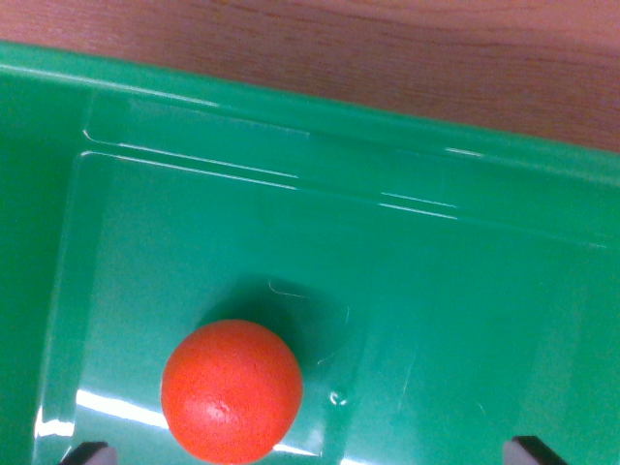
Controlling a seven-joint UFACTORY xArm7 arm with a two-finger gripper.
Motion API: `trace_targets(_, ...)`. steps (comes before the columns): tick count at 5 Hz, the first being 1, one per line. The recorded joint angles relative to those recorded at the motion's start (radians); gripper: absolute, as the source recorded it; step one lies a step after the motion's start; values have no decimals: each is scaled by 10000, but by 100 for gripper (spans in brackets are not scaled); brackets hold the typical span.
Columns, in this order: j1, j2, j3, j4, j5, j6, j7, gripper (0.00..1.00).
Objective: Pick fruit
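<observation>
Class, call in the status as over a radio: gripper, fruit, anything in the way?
Gripper open, fingertips only at bottom edge. Orange fruit on the green bin floor, nearer the wrist view's left fingertip, not held. Nothing in the way.

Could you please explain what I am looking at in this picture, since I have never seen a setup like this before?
This picture comes from a camera mounted on the wrist of a single robot arm, looking down at its work area. Most of the view is a green plastic bin, seen from above, with its rim running across the top. Beyond the rim is a brown wooden table surface. Inside the bin sits one round orange fruit, low in the picture and towards the wrist view's left. The two small dark shapes at the bottom edge are the fingertips of the gripper, the part that grasps things. They stand apart, one on each side, and nothing is held between them. The fruit lies in the bin, not yet grasped.
</observation>
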Motion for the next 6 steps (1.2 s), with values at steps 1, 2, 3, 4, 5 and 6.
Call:
trace_targets(1, 31, 159, 12, -310, 8, -475, -142, 0)
trace_targets(2, 31, 159, 12, -310, 8, -475, -142, 0)
trace_targets(3, 62, 312, 24, -610, 15, -935, -279, 0)
trace_targets(4, 62, 312, 24, -610, 15, -935, -279, 0)
trace_targets(5, 93, 471, 36, -920, 22, -1411, -421, 0)
trace_targets(6, 93, 471, 36, -920, 22, -1411, -421, 0)
